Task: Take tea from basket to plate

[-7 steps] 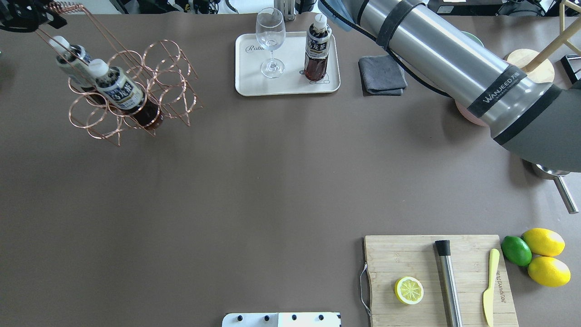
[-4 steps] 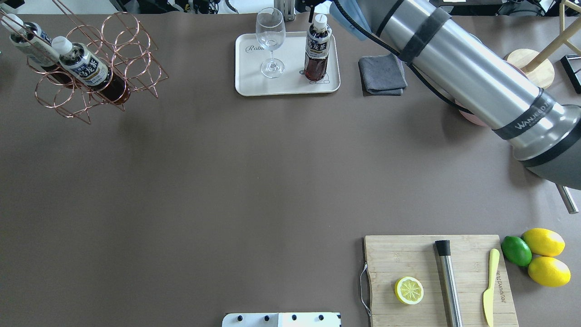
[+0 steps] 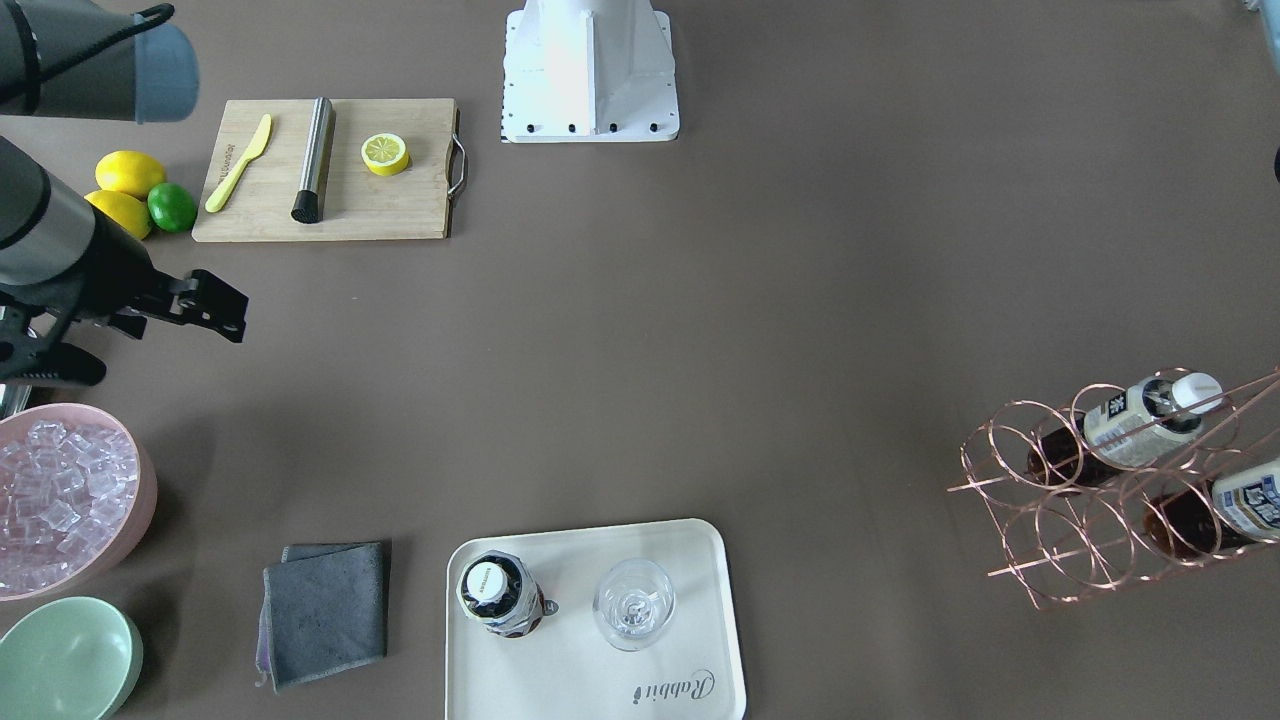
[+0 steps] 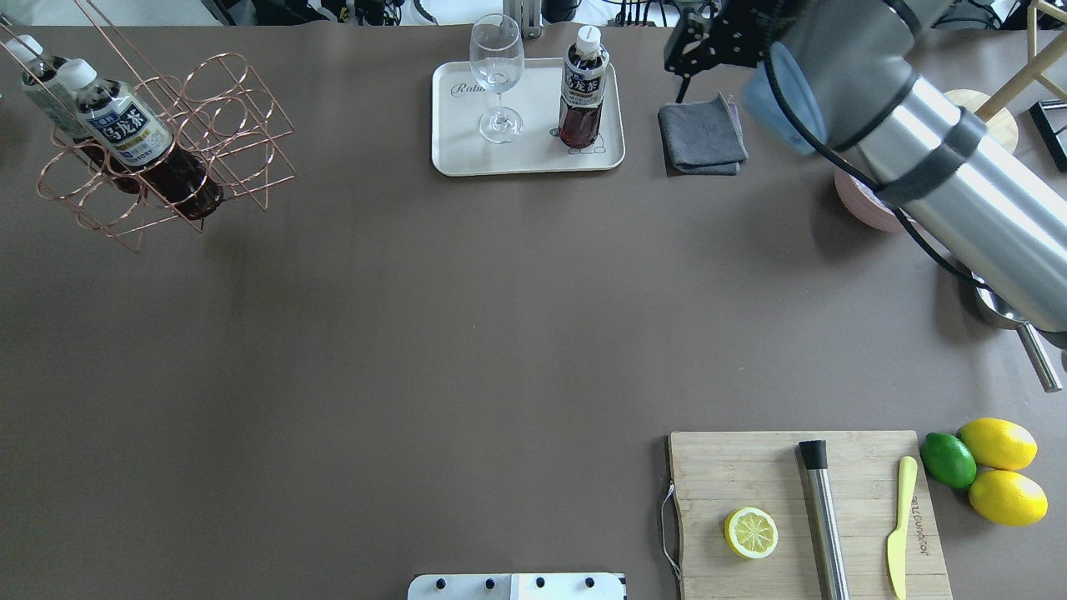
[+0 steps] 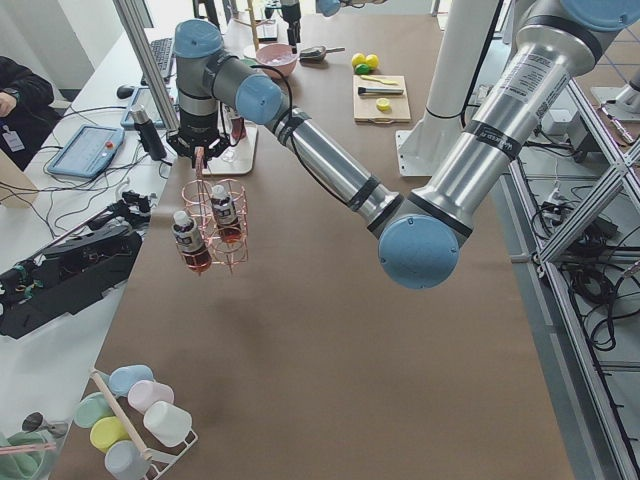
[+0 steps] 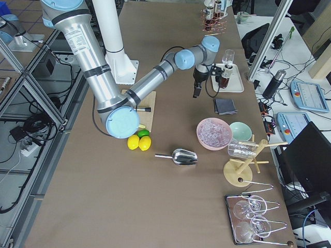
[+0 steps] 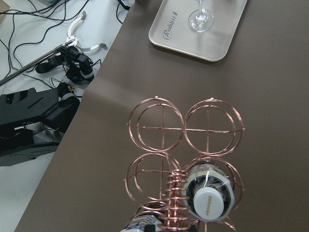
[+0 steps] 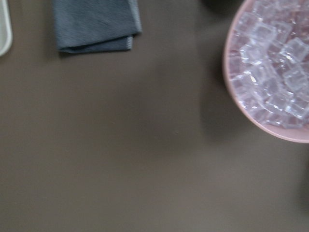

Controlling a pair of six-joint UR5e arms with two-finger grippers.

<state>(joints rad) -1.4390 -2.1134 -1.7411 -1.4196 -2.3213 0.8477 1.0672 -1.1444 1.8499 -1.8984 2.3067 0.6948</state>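
Where writing can be read, it is the script word "Rabbit" on the cream tray (image 4: 454, 154). The tea bottle (image 4: 582, 92) standing upright on that tray has a white and dark-blue label with bold Chinese characters, too small to read with certainty. A wine glass (image 4: 497, 75) stands beside it on the same tray. A second bottle (image 4: 125, 125) and a third bottle (image 4: 46, 79) with the same label sit tilted in rings of the copper wire basket (image 4: 237, 137).

Seen from the left side, the left arm stretches far out over the table (image 4: 417, 333) with its wrist pointing down. The left end effector (image 5: 200, 150) is at the basket's coiled handle, and the basket hangs directly beneath it, clear of the table. Its fingers are closed on the handle.

The right arm reaches across the far side, and the right end effector (image 4: 690, 46) points down above the table. A folded grey cloth (image 4: 702, 137) lies just below it and a pink bowl of ice (image 3: 60, 500) is near its outer side. Its fingers are spread wide. The tea on the tray stands near this end effector, on the robot's left of it, and well apart from the left one.
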